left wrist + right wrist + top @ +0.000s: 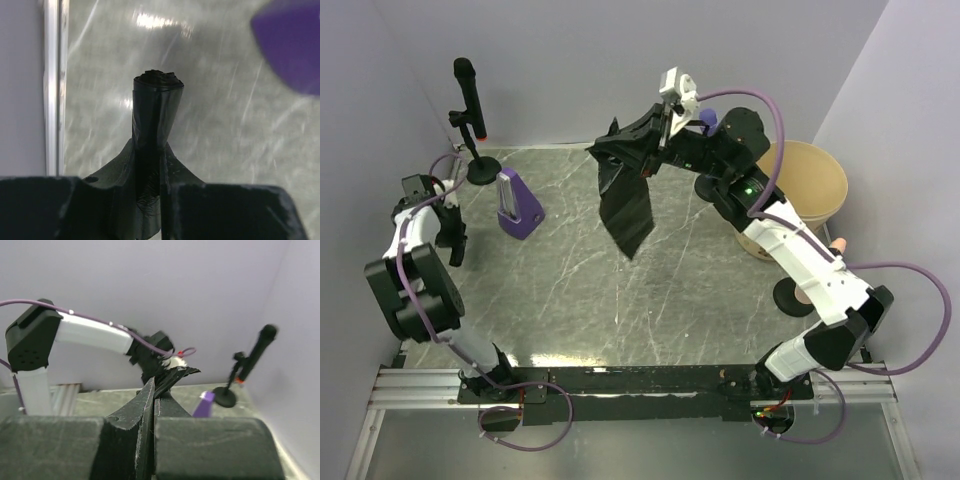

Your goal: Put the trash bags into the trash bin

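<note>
A: Top view first. Where was the film?

B: The hanging trash bag (628,205) dangled from the right claw (648,150), in mid-air over the back half of the table (570,290). The trash bin (812,180) stood at the right rear, just behind that arm's elbow. What showed of its inside was pale.

A: Handling?

B: My judgement: near weightless, limp and slick. It drapes and swings, so a pinch on a bunched top edge suits it (a flat single layer would likely slide out).

A: And the left side?

B: The left claw (455,245) pointed downward, near the microphone stand (470,110) and the purple metronome (518,205). From above I couldn't tell what it held.

A: Left wrist view, then.

B: The fingers were pressed together on a tight roll of trash bags (155,115). It was a short, thick roll of wound film standing out beyond the left claw (150,167), above the marbled top. The metronome (292,45) was a blur at upper right.

A: Right wrist?

B: The right claw (152,395) was closed to a sliver. A thin fold of the hanging trash bag (175,374) was pinched between the pads, with a ruffle poking past the tips. The bulk of the bag hung out of frame, and the bin wasn't visible there.
</note>
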Available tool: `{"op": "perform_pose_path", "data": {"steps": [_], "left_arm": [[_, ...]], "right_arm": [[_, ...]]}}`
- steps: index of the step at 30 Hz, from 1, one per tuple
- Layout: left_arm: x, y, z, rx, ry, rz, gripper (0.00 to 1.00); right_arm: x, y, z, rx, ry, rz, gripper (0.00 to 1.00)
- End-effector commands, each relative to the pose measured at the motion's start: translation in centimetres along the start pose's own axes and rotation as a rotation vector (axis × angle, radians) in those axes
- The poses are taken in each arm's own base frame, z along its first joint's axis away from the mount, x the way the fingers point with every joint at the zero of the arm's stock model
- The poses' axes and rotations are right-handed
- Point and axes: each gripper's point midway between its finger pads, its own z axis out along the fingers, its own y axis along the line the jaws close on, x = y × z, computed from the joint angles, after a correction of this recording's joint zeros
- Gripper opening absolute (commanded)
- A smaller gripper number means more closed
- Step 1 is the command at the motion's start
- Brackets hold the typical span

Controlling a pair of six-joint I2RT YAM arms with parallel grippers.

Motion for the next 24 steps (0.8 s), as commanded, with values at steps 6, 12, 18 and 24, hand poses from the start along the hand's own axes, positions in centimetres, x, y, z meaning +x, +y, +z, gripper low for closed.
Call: {"op": "perform_pose_path", "data": {"steps": [6, 12, 18, 24], "left_arm": [[-7.6, 0.6, 1.4, 0.006, -0.201, 0.054, 0.57], [-7.9, -5.1, -11.5, 0.239, -0.557, 0.217, 0.79], [-3.8, -17.0, -22.6, 0.864, -0.605, 0.479, 0.96], [-4.0, -23.6, -25.3, 1.001, -0.74, 0.531, 0.96]], "right_arm": [[-5.8, 0.4, -1.2, 0.105, -0.071, -0.223, 0.0], [-7.8, 0.6, -0.8, 0.126, -0.104, -0.298, 0.0], [-9.9, 0.1, -0.6, 0.164, -0.141, -0.309, 0.0], [-11.7, -1.2, -0.3, 0.226, -0.175, -0.33, 0.0]]}}
